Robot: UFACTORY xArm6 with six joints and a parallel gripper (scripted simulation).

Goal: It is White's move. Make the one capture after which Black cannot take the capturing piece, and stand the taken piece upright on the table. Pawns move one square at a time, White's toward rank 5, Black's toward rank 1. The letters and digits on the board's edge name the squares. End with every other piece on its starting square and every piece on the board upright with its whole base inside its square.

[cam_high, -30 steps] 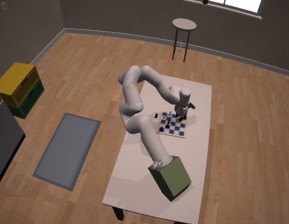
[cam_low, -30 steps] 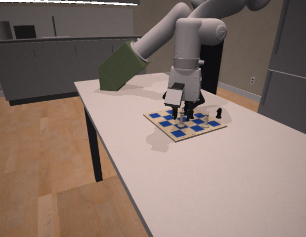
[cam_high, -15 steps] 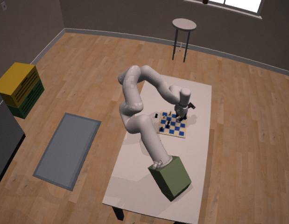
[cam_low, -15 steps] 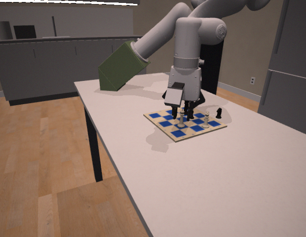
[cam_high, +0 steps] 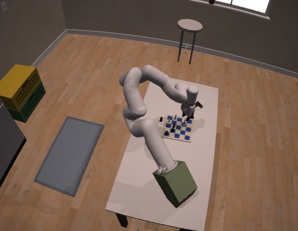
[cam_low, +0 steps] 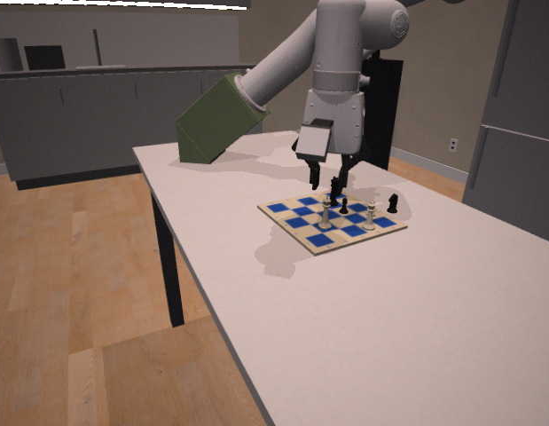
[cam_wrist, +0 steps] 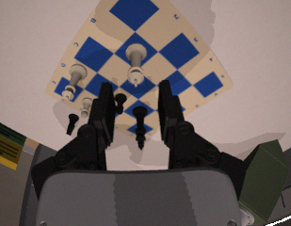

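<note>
The blue-and-cream chessboard (cam_high: 179, 127) lies on the white table. My gripper (cam_low: 328, 181) hangs just above the board's far side with its fingers apart and nothing between them. In the wrist view the gripper (cam_wrist: 136, 97) is above the pieces. A white piece (cam_wrist: 137, 63) stands upright on the board just beyond the fingertips; it also shows in the exterior view (cam_low: 325, 213). A second white piece (cam_low: 369, 215) stands near the board's right edge. A black pawn (cam_low: 343, 206) and a taller black piece (cam_low: 333, 185) stand on the board. A black knight (cam_low: 392, 202) stands upright on the table beside the board.
My green base block (cam_high: 176, 182) sits at the near end of the table. A stool (cam_high: 189, 39), a grey mat (cam_high: 69, 155) and stacked yellow and green crates (cam_high: 19, 92) are on the floor away from the table.
</note>
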